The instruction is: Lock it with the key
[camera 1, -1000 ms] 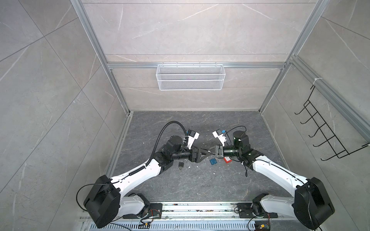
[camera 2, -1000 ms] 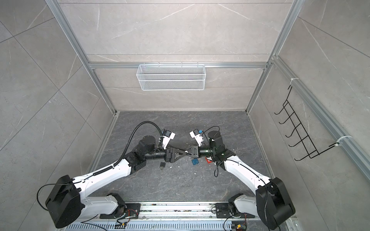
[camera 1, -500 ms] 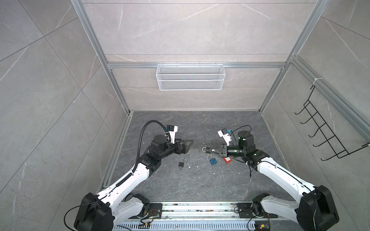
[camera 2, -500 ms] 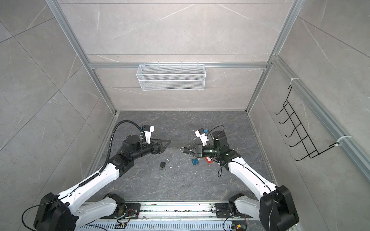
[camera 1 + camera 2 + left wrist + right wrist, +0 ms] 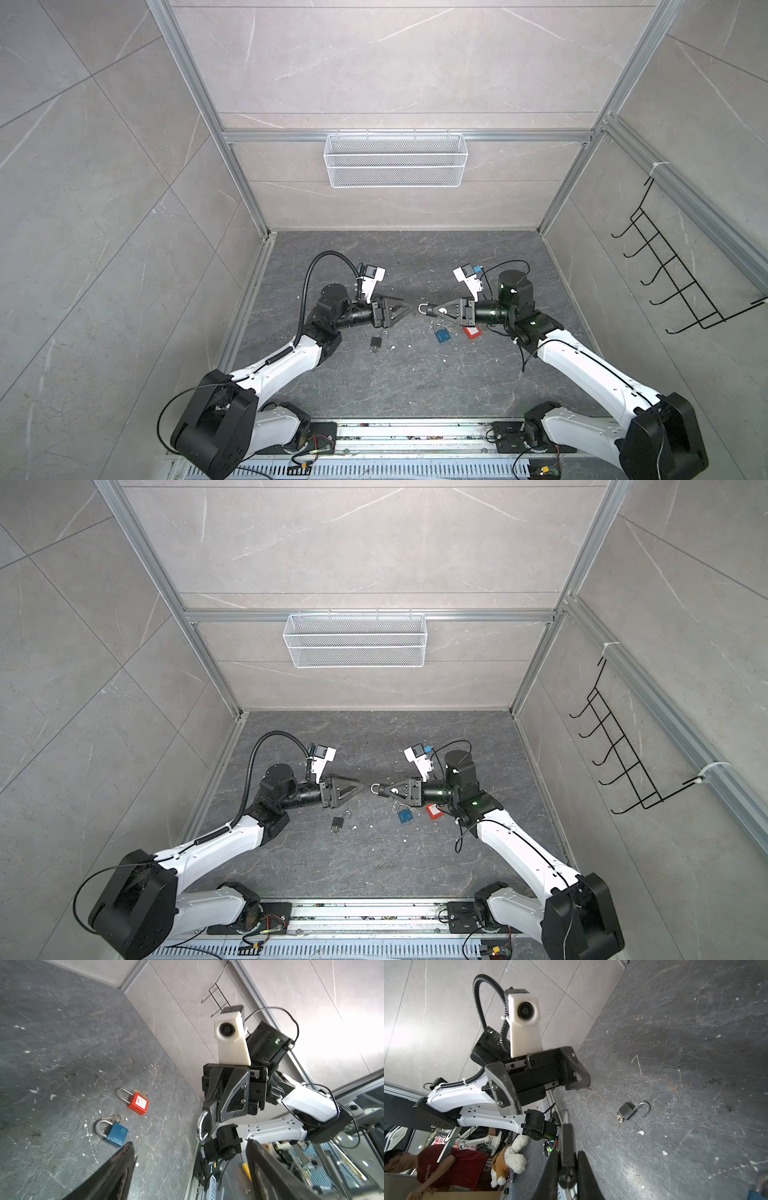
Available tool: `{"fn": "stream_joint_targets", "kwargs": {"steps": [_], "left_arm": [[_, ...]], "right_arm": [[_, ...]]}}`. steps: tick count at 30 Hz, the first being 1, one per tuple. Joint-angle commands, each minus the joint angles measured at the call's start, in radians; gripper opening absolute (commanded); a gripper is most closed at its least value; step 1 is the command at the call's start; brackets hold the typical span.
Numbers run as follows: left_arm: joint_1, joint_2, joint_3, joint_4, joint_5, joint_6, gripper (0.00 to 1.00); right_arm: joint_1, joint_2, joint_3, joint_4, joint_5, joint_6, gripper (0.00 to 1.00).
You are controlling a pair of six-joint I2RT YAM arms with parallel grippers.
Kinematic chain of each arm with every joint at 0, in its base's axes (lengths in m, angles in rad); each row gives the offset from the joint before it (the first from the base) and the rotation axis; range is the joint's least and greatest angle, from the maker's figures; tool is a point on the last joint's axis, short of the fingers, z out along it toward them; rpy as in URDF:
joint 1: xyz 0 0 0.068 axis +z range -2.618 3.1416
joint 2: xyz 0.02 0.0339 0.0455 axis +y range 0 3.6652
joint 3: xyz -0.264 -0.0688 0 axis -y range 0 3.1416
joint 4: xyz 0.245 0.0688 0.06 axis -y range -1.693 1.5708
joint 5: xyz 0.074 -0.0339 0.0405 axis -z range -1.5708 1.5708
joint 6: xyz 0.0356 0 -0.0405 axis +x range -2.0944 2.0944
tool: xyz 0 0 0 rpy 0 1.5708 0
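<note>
My right gripper (image 5: 431, 311) is shut on a dark padlock (image 5: 566, 1142), and the padlock's silver shackle (image 5: 423, 309) points at my left gripper. My left gripper (image 5: 412, 308) hovers just in front of that shackle (image 5: 201, 1126). Its fingers (image 5: 505, 1088) stand wide apart with nothing between them. I cannot make out a key on the held padlock. A black padlock (image 5: 376, 343) lies on the floor below the left gripper, with its shackle swung open and a key (image 5: 619, 1119) in it.
A blue padlock (image 5: 443, 335) and a red padlock (image 5: 472, 332), each with keys, lie on the grey floor under the right gripper. A white wire basket (image 5: 392, 166) hangs on the back wall and a black hook rack (image 5: 681, 282) on the right wall. White crumbs dot the floor.
My left gripper drew back to the left, then came forward again to the padlock's shackle, with its jaws a little narrower. The right gripper kept its hold and shifted slightly.
</note>
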Motion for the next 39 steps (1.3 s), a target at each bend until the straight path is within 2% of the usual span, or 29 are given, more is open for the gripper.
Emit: {"fn": "stream_joint_targets", "kwargs": {"steps": [1,2,7,13,19,26,31,35,39], "left_arm": [[-0.028,0.039,0.047,0.133,0.106,-0.072,0.68],[-0.035,0.049,0.051,0.133,0.103,-0.072,0.61],[-0.062,0.080,0.075,0.137,0.101,-0.076,0.43],[-0.071,0.087,0.089,0.120,0.094,-0.074,0.06],[-0.079,0.089,0.086,0.114,0.082,-0.073,0.00],[-0.079,0.074,0.042,0.128,-0.032,-0.069,0.00],[-0.077,0.055,0.011,0.134,-0.116,-0.063,0.00],[-0.070,0.068,0.011,0.136,-0.132,-0.085,0.00],[-0.065,0.084,0.001,0.175,-0.136,-0.117,0.00]], "right_arm": [[-0.005,-0.021,-0.011,0.080,-0.048,0.023,0.00],[-0.005,-0.021,-0.011,0.083,-0.050,0.025,0.00],[-0.005,-0.023,-0.013,0.081,-0.054,0.025,0.00],[-0.005,-0.020,-0.014,0.079,-0.050,0.022,0.00],[-0.005,-0.010,-0.014,0.082,-0.049,0.019,0.00],[-0.005,-0.013,-0.016,0.078,-0.045,0.021,0.00],[-0.005,-0.023,-0.020,0.066,-0.038,0.016,0.08],[-0.004,-0.022,-0.024,0.071,-0.037,0.022,0.15],[-0.005,-0.023,-0.020,0.070,-0.038,0.023,0.17]]}}
